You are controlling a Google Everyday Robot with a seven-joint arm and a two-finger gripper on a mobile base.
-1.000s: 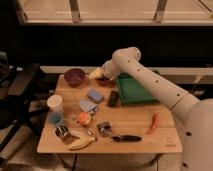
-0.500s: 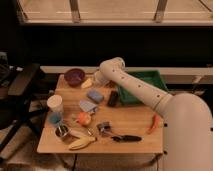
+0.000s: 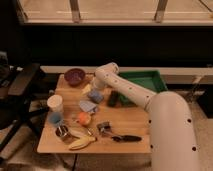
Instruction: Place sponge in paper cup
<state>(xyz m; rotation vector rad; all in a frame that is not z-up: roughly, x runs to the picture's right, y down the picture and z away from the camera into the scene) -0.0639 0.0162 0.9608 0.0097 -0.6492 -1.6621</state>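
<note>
Gripper [image 3: 94, 88] is positioned over the rear centre of the table [image 3: 131, 126], directly above the sponge [image 3: 95, 96], jaws spread wide and holding nothing. Contact with the sponge appears not made, though the view is poor. Sponge lies flat on the table. Paper cup [image 3: 54, 103] stands upright near the left edge, well apart.

The gripper [image 3: 94, 88] hangs low over the table [image 3: 131, 124], just above the light blue sponge [image 3: 96, 96], its fingers spread. A greyer block [image 3: 88, 106] lies just beside the sponge. The white paper cup [image 3: 54, 103] stands upright near the left edge, apart from both, with a purple bowl [image 3: 75, 76] at the back and a green tray [image 3: 146, 81] to the right.
</note>
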